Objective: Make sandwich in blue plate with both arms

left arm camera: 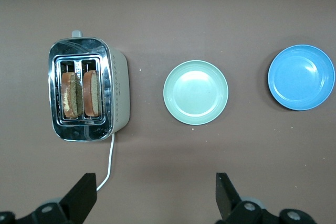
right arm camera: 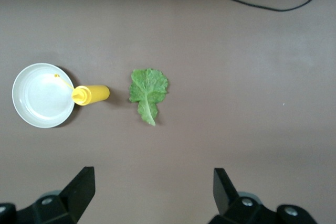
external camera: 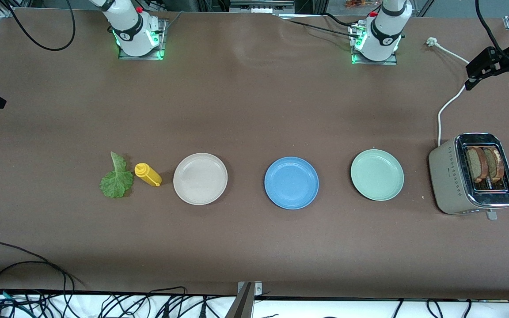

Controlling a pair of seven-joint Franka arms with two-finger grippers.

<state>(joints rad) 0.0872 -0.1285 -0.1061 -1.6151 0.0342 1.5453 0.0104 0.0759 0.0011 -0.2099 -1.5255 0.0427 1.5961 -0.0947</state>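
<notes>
The blue plate lies bare in the middle of the table. Two brown bread slices stand in the toaster's slots at the left arm's end. A green lettuce leaf lies flat on the table toward the right arm's end. My left gripper hangs open high over bare table by the toaster's cord, holding nothing. High over bare table near the lettuce, my right gripper is open too. In the front view both arms' bases and grippers show.
A yellow squeeze bottle lies between the lettuce and a beige-white plate. A pale green plate sits between the blue plate and the toaster. The toaster's white cord runs toward the robots.
</notes>
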